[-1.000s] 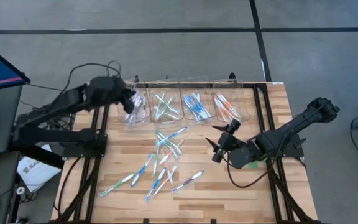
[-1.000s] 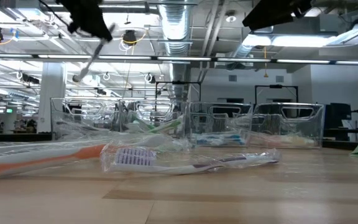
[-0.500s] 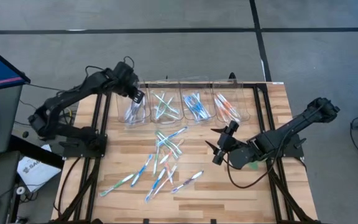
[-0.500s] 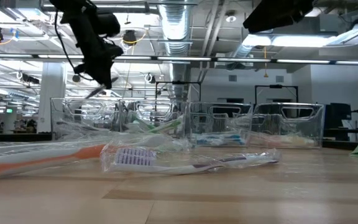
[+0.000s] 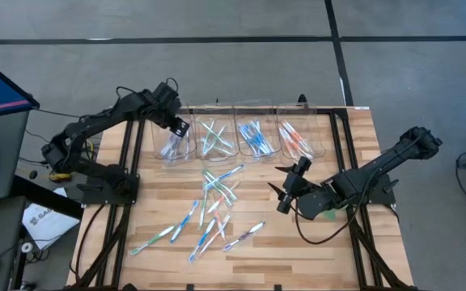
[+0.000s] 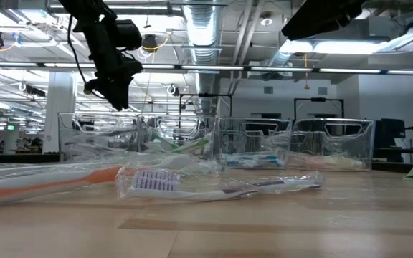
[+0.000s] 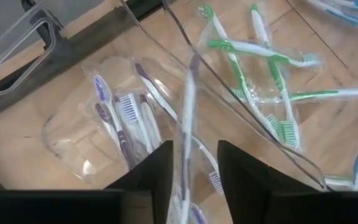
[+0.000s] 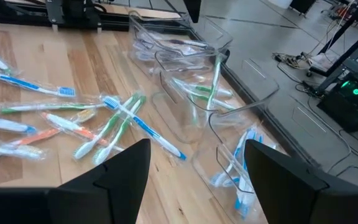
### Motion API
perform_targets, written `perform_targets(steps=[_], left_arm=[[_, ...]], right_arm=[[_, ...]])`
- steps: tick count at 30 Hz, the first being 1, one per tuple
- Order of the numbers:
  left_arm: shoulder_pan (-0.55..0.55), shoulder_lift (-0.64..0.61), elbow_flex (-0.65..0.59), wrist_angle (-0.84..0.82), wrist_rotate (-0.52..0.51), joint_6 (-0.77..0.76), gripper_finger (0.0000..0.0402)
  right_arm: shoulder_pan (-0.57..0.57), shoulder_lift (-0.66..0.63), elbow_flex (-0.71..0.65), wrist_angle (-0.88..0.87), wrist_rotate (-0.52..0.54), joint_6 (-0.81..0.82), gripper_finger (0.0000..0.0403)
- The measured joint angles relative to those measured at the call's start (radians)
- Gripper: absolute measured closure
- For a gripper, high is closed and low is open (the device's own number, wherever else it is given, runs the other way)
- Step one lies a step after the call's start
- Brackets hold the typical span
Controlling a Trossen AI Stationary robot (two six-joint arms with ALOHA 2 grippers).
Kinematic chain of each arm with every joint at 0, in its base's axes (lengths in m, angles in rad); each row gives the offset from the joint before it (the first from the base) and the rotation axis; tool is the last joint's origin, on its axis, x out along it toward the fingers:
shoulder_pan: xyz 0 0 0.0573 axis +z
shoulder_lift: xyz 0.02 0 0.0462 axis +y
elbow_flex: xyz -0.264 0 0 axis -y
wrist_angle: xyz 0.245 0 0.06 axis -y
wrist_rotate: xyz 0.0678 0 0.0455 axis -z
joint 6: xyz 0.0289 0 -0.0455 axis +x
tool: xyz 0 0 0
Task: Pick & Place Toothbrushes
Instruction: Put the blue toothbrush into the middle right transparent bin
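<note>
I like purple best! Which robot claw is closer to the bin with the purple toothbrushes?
Left. The left gripper hangs right above the purple toothbrush bin, with a purple toothbrush just released from its fingers. The right gripper waits over the table, far past the other bins.

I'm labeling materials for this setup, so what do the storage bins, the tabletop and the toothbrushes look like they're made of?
The bins: clear, glossy, probably rigid plastic; the toothbrushes inside show through the walls.
The tabletop: wood, likely butcher block; pale strips with visible grain, matte finish.
The toothbrushes: apparently plastic, with whitish handles and purple, green, blue or orange accents; each seems sealed in a clear, crinkly film wrapper, seen up close in the low view.
</note>
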Motion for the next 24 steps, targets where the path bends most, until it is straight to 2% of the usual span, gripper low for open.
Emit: perform_targets(steps=[8, 15, 20, 24], left_arm=[[0.000, 0.000, 0.000, -0.002, -0.032, 0.000, 0.0234], [0.000, -0.057, 0.000, -0.012, -0.036, 0.008, 0.0225], [-0.024, -0.144, 0.000, -0.031, 0.018, 0.010, 0.0225], [-0.103, -0.221, 0.000, -0.108, 0.123, 0.010, 0.0225]], right_arm=[[0.000, 0.000, 0.000, -0.003, -0.026, 0.008, 0.0148], [0.000, 0.000, 0.000, -0.010, -0.029, 0.007, 0.0148], [0.000, 0.000, 0.000, -0.010, -0.029, 0.007, 0.0148], [0.000, 0.000, 0.000, -0.010, -0.058, 0.006, 0.0148]])
